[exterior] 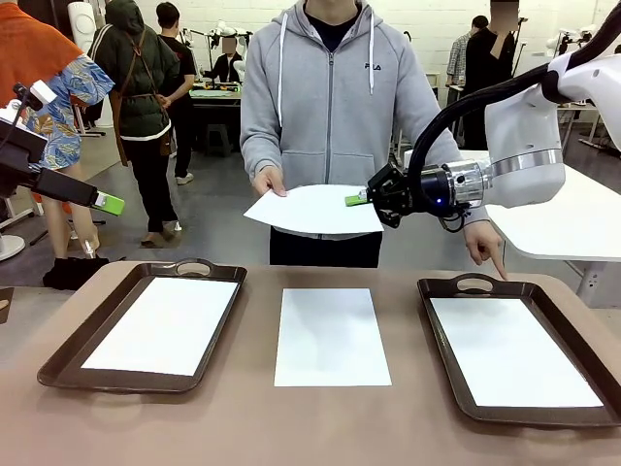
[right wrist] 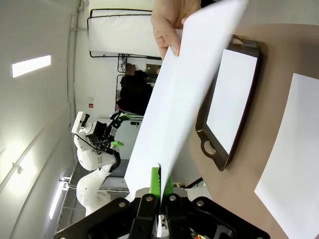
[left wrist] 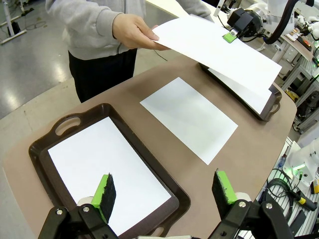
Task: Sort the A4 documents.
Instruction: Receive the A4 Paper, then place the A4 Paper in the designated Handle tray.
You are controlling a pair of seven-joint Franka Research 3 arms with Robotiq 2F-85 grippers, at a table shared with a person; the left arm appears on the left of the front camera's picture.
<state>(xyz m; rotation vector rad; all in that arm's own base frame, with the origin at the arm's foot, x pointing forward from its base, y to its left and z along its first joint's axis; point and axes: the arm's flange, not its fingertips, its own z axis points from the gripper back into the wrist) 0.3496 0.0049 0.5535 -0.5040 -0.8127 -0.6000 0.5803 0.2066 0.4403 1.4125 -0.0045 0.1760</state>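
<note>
Paper hangs in the air above the far side of the table (exterior: 252,417): one white A4 sheet (exterior: 315,209), held at two edges. The right gripper (exterior: 361,199) is clamped shut on the sheet's edge, its green pads pressed together over the paper, its arm stretched in from the right side. At the opposite edge the person's hand (exterior: 268,181) pinches the same sheet between thumb and fingers; the person stands at the far side in a grey hoodie. The person's other hand (exterior: 482,243) points one finger down, its tip at or just above the far rim of the right tray (exterior: 543,417), beside the tray's handle. A second sheet (exterior: 509,354) lies flat inside that dark brown tray. A third sheet (exterior: 330,335) lies flat on the bare table between the two trays, touching neither. A fourth sheet (exterior: 165,325) lies flat in the left tray (exterior: 89,335). The left gripper (left wrist: 164,186) is raised off at the table's left side, its jaws wide apart with nothing between them, well apart from the held sheet; its wrist view looks down on the left tray
</note>
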